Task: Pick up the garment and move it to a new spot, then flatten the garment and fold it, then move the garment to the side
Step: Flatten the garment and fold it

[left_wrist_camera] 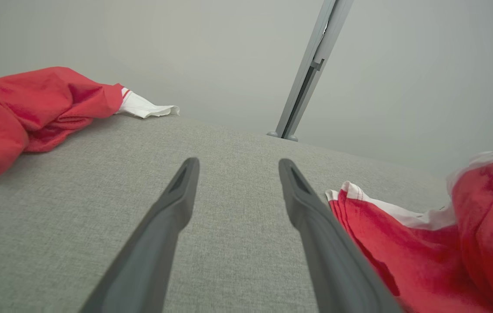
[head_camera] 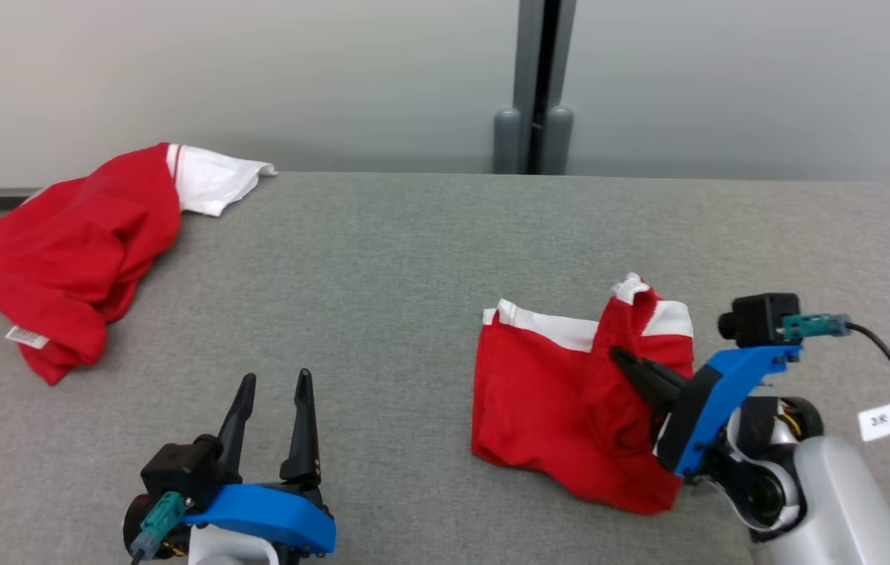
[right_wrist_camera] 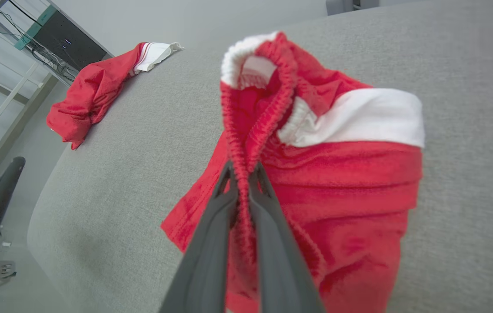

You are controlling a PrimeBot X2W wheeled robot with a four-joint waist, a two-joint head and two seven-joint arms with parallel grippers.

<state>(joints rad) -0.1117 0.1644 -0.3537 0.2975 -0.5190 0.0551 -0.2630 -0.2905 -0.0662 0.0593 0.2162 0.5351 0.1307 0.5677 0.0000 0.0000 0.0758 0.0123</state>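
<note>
Grey bench (head_camera: pixel 382 235) throughout. Heaped at its far left corner, second red garment (head_camera: pixel 76 251). Right of centre, the garment (head_camera: pixel 547 408) — partly folded, waistband raised, pinched by right claw (head_camera: pixel 624 359). Left claw (head_camera: pixel 276 378) spread, empty. Folding stage, by the look — finishing the fold, moving aside still left. Near right hem hidden behind the arm (head_camera: pixel 845 502).

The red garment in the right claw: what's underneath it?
The red garment lies on the grey table, which shows all around it. The right gripper pinches up its elastic edge. Anything beneath the cloth is covered.
</note>
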